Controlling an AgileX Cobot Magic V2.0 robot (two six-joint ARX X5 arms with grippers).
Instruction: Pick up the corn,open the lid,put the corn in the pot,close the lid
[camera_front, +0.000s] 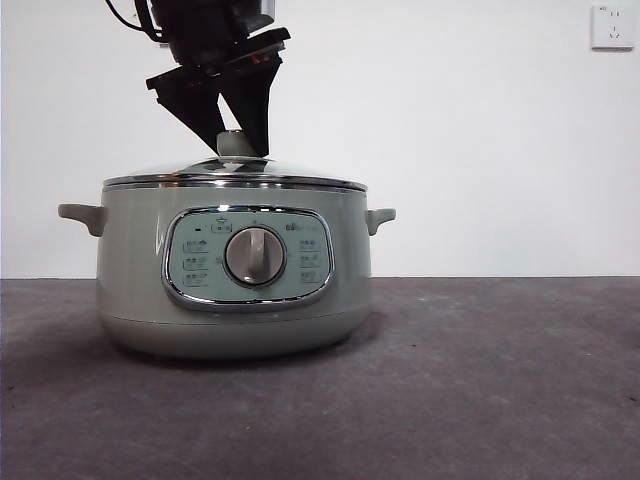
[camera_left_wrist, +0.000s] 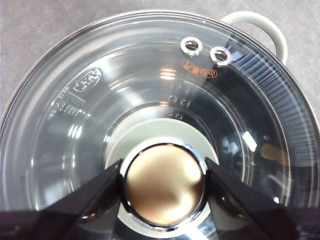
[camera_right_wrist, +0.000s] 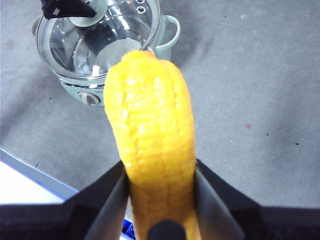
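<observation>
White wall fills the background of the front view, with a socket (camera_front: 612, 27) high at the right corner, and a dark grey table (camera_front: 480, 380) stretches wide and bare to the right of the pot (camera_front: 235, 285). The pot stands left of centre, its dial (camera_front: 254, 256) facing forward and a small handle (camera_front: 380, 217) jutting from each side. The lid (camera_front: 235, 176) sits closed on the pot's rim, and the left gripper (camera_front: 234, 140) comes down from the top edge with its black jaws flanking the knob (camera_front: 234, 143). From the left wrist, the jaws stand on either side of the knob's metal cap (camera_left_wrist: 164, 184), touching or nearly touching its chrome edge; the glass lid (camera_left_wrist: 150, 100) spreads around it, two vent holes (camera_left_wrist: 205, 50) near its far rim, and one pot handle (camera_left_wrist: 260, 30) shows beyond. From the right wrist, the right gripper (camera_right_wrist: 160, 200) is clamped on the corn (camera_right_wrist: 150, 140), which stands up between the jaws, held high and well apart from the pot (camera_right_wrist: 100, 50) below. Open grey table (camera_right_wrist: 250, 100) lies beside the pot, and the table's near edge (camera_right_wrist: 35, 170) runs at a slant beneath the gripper.
</observation>
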